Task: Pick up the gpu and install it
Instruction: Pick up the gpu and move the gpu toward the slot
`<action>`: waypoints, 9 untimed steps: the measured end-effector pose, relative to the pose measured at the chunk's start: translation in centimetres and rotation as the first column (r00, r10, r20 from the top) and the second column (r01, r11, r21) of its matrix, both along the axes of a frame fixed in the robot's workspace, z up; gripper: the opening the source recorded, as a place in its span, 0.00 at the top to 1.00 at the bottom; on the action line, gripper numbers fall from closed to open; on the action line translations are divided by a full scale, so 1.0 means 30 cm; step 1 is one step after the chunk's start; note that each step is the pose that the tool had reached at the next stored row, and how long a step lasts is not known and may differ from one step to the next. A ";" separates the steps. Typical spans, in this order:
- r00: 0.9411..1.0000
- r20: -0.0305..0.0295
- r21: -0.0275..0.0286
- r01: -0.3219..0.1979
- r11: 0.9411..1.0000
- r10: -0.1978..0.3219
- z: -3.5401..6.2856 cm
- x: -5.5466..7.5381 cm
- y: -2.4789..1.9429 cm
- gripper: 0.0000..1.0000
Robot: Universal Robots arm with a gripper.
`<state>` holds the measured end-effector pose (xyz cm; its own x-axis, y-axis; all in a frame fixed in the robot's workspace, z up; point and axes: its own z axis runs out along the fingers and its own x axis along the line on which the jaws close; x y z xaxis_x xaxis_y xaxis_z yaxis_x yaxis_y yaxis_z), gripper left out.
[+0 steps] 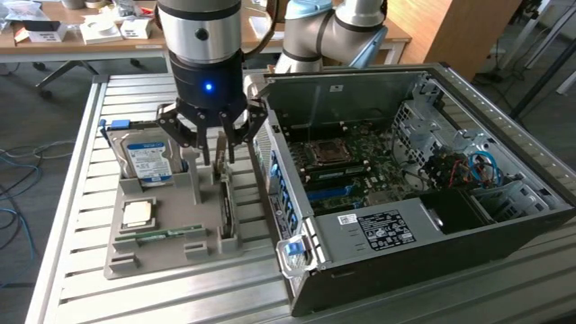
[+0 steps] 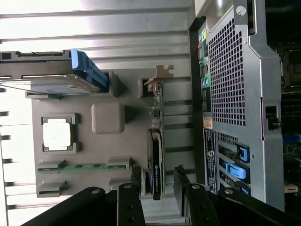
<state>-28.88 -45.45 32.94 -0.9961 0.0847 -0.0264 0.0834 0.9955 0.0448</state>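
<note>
Jaws released, spread either side of gpu (image 2: 155, 165) in tray (image 1: 158, 253); prob. not touching.

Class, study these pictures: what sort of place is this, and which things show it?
Probably a robotics lab for computer assembly: a robot arm over a grey tray of parts, an open computer case on a slatted metal table, cluttered desks behind.
</note>
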 end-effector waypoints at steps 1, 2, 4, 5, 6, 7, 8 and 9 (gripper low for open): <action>1.000 0.000 0.000 0.000 1.000 0.000 -0.006 0.000 0.000 0.59; 1.000 0.000 0.000 0.000 1.000 0.000 -0.012 0.000 0.000 0.59; 1.000 0.000 0.000 0.000 1.000 0.000 -0.024 0.000 0.000 0.59; 1.000 0.000 0.000 0.000 1.000 0.000 -0.030 0.000 0.000 0.59; 1.000 0.000 0.000 0.000 1.000 0.000 -0.036 0.000 0.000 0.59; 1.000 0.000 0.000 0.000 1.000 0.000 -0.042 0.000 0.000 0.59; 1.000 0.000 0.000 0.000 1.000 0.000 -0.048 0.000 0.000 0.59; 1.000 0.000 0.000 0.000 1.000 0.000 -0.054 0.000 0.000 0.59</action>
<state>-28.88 -45.45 31.32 -0.9961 0.0847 -0.0264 0.0834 0.9955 0.0447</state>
